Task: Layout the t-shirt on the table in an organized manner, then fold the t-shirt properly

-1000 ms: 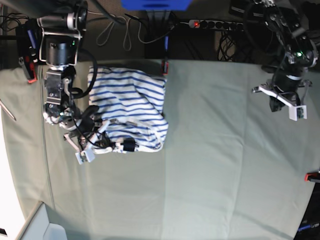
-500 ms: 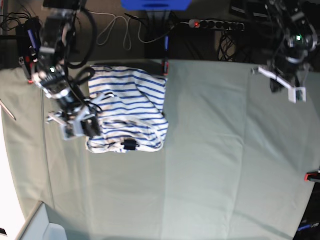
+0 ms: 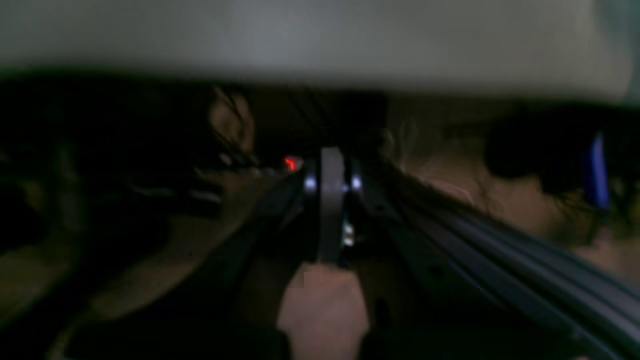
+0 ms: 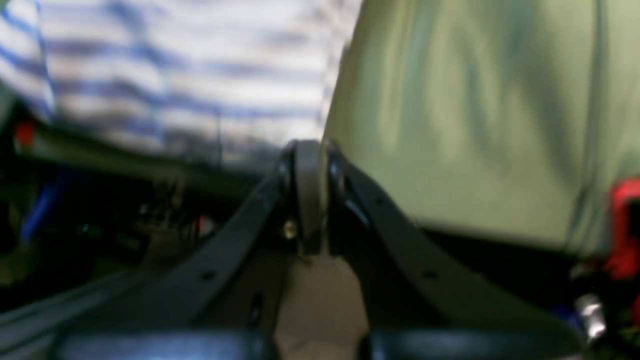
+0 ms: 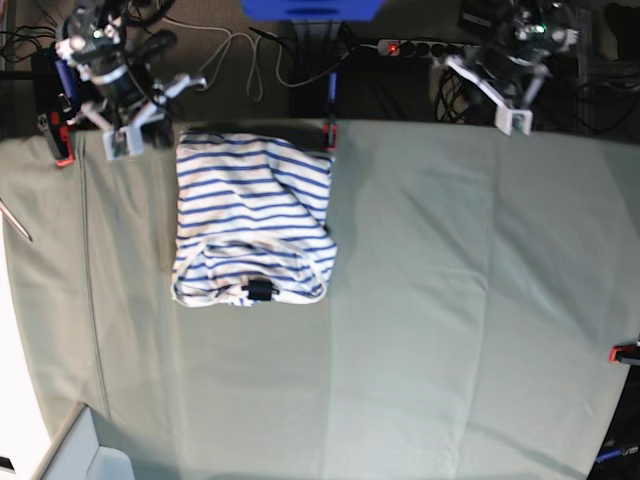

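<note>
t-shirt (image 5: 254,219) folded on table (image 5: 450,300), power strip (image 5: 430,48) beyond

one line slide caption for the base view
Folded striped t-shirt lies on the table, both hands withdrawn to the far edge.

Dark floor with tangled cables (image 5: 232,62), a lit power strip (image 5: 425,48)

One t-shirt (image 5: 252,217), one table (image 5: 460,300) (two grippers).
</note>
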`<state>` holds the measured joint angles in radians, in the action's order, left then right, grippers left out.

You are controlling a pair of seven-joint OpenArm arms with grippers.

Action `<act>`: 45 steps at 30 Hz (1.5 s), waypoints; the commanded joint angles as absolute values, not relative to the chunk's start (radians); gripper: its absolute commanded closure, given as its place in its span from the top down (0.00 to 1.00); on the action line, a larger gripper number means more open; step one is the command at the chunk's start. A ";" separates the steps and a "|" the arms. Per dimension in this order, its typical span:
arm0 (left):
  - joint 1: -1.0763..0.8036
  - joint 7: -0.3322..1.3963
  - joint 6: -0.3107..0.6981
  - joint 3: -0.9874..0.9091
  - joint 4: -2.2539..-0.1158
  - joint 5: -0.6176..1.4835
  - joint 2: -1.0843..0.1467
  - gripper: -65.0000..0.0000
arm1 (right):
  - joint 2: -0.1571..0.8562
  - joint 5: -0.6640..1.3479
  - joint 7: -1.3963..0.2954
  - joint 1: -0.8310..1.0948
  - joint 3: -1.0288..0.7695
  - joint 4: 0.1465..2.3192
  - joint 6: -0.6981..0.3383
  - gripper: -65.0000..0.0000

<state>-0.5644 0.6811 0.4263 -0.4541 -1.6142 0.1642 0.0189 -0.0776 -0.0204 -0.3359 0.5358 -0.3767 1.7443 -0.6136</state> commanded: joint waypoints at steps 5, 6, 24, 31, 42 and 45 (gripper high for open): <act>-0.558 0.665 0.421 -0.460 -1.451 0.168 0.015 0.00 | -0.028 -0.008 -0.312 0.547 -0.369 1.604 -0.615 0.00; -0.536 0.665 0.421 -0.460 -1.408 0.168 0.015 0.00 | -0.019 -0.008 -0.311 0.544 -0.355 1.561 -0.615 0.00; 0.007 0.097 0.394 -0.466 -0.148 -0.176 -0.044 0.00 | 0.064 -0.015 -0.022 0.211 -0.285 0.605 -0.564 0.00; 0.015 -0.104 0.116 -0.458 -0.047 -0.182 -0.082 0.00 | 0.087 -0.016 0.213 0.107 -0.282 0.286 -0.127 0.00; 0.018 -0.114 0.031 -0.461 -0.047 -0.265 -0.108 0.00 | 0.088 -0.206 0.266 0.044 -0.286 0.131 0.291 0.00; 0.018 -0.114 0.031 -0.461 -0.047 -0.266 -0.097 0.00 | 0.077 -0.209 0.263 0.044 -0.285 0.131 0.291 0.00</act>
